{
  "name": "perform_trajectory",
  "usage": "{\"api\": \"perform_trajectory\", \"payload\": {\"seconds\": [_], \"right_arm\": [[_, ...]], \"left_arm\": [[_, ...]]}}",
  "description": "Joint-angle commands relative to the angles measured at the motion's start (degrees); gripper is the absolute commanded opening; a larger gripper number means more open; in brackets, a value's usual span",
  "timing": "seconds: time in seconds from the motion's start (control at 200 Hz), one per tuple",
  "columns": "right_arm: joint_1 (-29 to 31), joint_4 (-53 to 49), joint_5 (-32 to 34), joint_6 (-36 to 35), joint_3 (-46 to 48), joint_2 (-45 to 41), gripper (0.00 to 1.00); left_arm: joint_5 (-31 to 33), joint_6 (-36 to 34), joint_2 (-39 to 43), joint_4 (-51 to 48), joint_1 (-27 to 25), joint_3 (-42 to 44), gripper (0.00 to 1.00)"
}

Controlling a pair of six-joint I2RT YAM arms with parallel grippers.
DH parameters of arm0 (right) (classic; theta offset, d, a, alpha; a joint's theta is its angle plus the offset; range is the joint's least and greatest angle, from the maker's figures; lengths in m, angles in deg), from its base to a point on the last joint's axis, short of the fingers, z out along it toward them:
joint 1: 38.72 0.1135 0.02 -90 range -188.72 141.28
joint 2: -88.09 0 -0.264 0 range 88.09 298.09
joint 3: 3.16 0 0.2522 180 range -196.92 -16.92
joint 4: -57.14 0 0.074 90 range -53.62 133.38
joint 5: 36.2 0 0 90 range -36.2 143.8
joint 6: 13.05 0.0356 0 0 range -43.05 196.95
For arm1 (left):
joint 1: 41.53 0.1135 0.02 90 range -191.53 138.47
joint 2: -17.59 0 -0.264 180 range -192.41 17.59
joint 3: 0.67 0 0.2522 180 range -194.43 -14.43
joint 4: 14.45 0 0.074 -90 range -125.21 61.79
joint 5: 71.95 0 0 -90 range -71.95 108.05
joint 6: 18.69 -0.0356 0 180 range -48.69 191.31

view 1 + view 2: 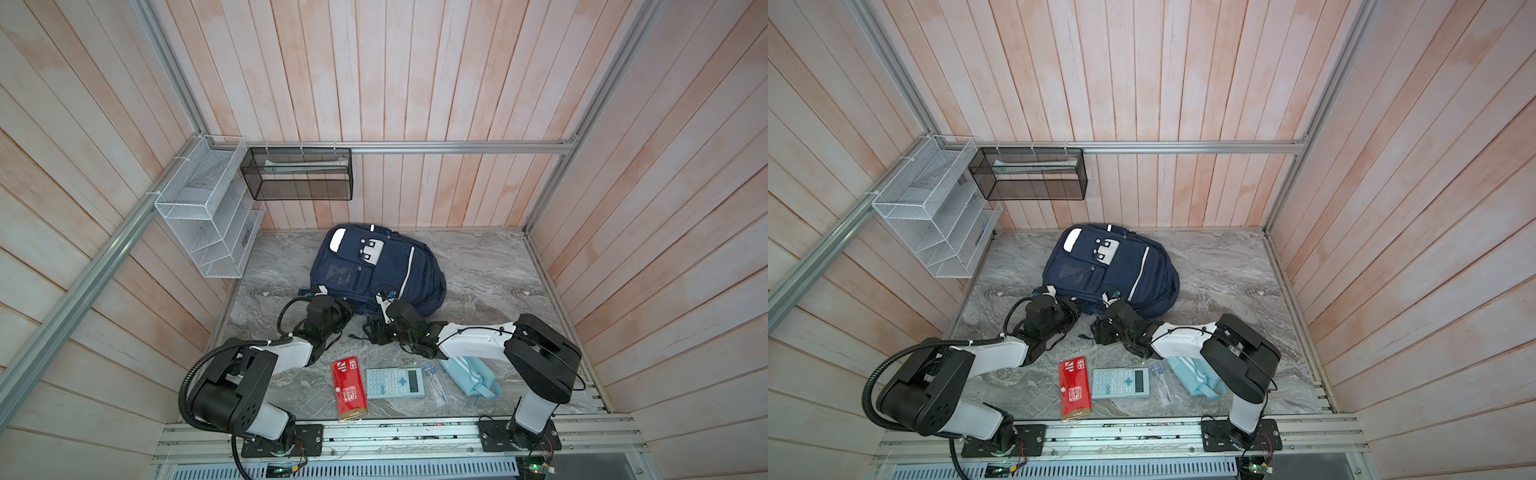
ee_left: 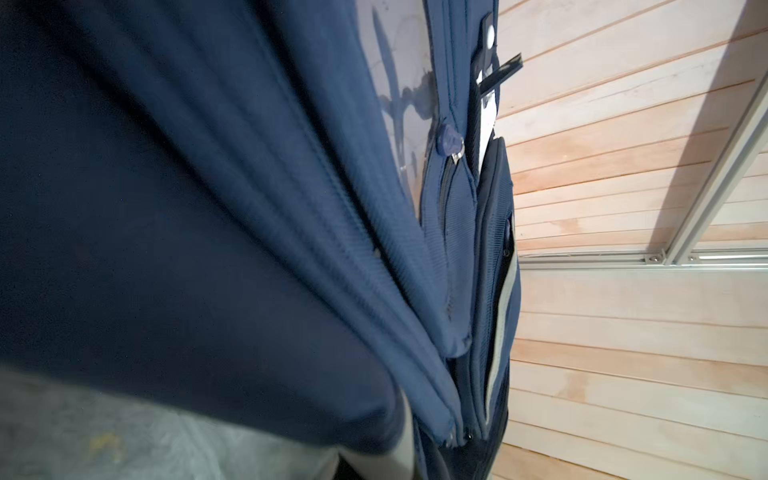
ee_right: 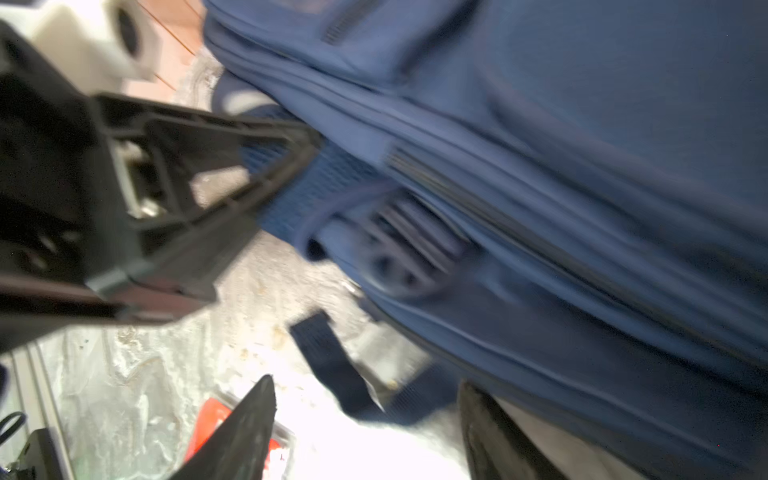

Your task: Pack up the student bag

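Observation:
The student bag (image 1: pixel 374 266) (image 1: pixel 1121 266), navy with white stripes and patches, lies flat on the marble table toward the back. My left gripper (image 1: pixel 312 293) (image 1: pixel 1045 291) is at the bag's near left corner and is shut on its fabric. In the left wrist view navy cloth (image 2: pixel 208 208) bulges over one pale finger (image 2: pixel 401 440). My right gripper (image 1: pixel 384 300) (image 1: pixel 1113 297) (image 3: pixel 365 384) is open at the bag's near edge. A dark strap end (image 3: pixel 332 365) lies on the table between its fingers. The right wrist view is blurred.
A red packet (image 1: pixel 349 388), a calculator (image 1: pixel 395 383), pens in a clear sleeve (image 1: pixel 434 382) and a light-blue striped pouch (image 1: pixel 473 378) lie along the table's near edge. A white wire rack (image 1: pixel 208 208) and a black mesh basket (image 1: pixel 299 174) hang on the back left walls.

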Motion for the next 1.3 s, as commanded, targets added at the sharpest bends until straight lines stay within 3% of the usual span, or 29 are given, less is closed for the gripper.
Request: {"api": "perform_trajectory", "payload": {"seconds": [0.0,0.185,0.325,0.405,0.49,0.555,0.84,0.985,1.11,1.255,1.29], "right_arm": [[1.1,4.3,5.1,1.8,-1.9,2.1,0.68],[0.3,1.8,13.3,1.9,-6.7,7.2,0.67],[0.3,1.8,17.7,-0.8,-10.1,9.5,0.53],[0.3,3.3,17.8,-2.9,-10.6,9.1,0.38],[0.3,3.8,17.1,-4.0,-10.3,8.6,0.13],[0.0,3.2,15.1,-5.1,-9.3,7.7,0.0],[-7.2,-6.6,-1.2,-6.3,2.6,-3.5,0.0],[-12.5,-11.4,-4.0,-8.7,8.1,-10.0,0.0],[-20.5,-14.1,-6.3,-11.8,11.3,-13.6,0.0],[-27.2,-18.8,-2.5,-13.9,11.7,-14.9,0.0],[-27.8,-19.3,-4.5,-14.3,11.1,-14.6,0.0]], "left_arm": [[-2.5,2.7,3.0,6.0,-1.0,0.2,0.0],[-2.8,3.9,4.1,6.5,-1.9,1.9,0.0],[-3.0,5.2,4.9,7.6,-2.5,3.9,0.0],[-2.6,5.2,5.0,7.3,-2.9,4.3,0.0],[-2.3,4.9,5.1,7.1,-2.9,4.7,0.0],[-1.8,3.9,5.2,5.7,-2.4,4.4,0.0],[-5.2,1.4,5.2,5.0,4.4,3.7,0.0],[-5.7,-0.1,5.9,3.3,5.9,3.4,0.0],[-6.4,-0.6,6.4,2.7,7.0,3.2,0.0],[-7.2,-2.3,5.5,2.5,8.1,2.3,0.0],[-7.1,-2.8,4.5,2.5,8.1,1.5,0.0]]}}
